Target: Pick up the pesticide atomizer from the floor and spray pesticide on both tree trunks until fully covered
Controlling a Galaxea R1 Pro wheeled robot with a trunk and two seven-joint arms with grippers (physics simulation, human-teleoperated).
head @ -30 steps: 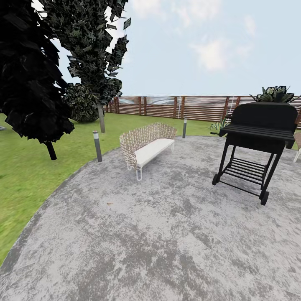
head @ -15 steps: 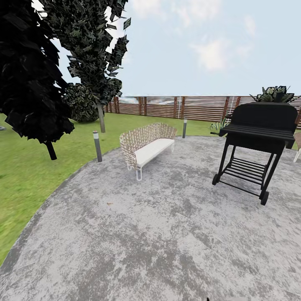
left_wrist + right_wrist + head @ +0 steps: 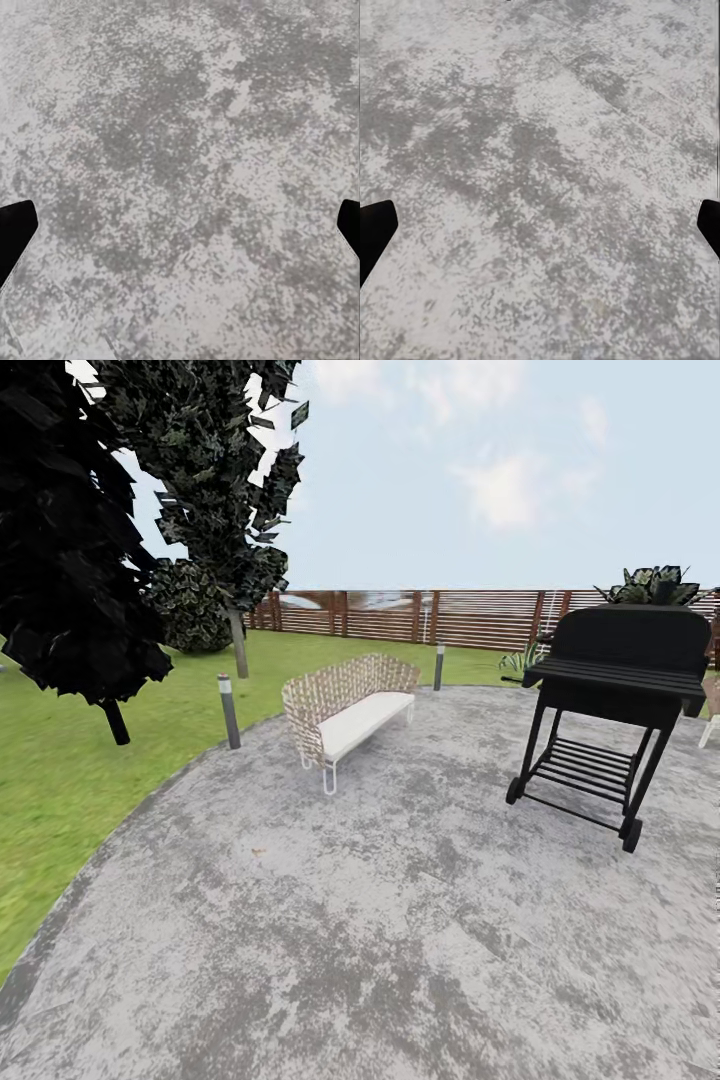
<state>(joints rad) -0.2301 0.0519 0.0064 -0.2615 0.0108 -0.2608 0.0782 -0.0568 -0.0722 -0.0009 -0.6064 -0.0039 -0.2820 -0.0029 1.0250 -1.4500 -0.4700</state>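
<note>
The pesticide atomizer is out of view. A tall tree [image 3: 215, 470] with a dark green leafy crown and a pale grey trunk [image 3: 239, 645] stands on the garden lawn [image 3: 60, 770], far left of the paving. My left gripper [image 3: 180, 225] is open over bare mottled grey paving, its black fingertips [image 3: 15, 229] far apart at the picture's edges. In the right wrist view my right gripper [image 3: 540, 232] is open the same way, with nothing between its fingertips [image 3: 373, 225].
A round grey paved patio [image 3: 380, 920] lies ahead. On it stand a woven bench [image 3: 345, 712] and a black wheeled grill [image 3: 610, 700]. Grey bollards [image 3: 229, 710] mark its rim. A black-foliage tree [image 3: 60, 540] stands at left; a brown slat fence [image 3: 420, 615] closes the back.
The whole head picture has shifted slightly, so the bench, bollards and trees sit a little further left: the camera moved. Nothing in the scene itself has moved.
</note>
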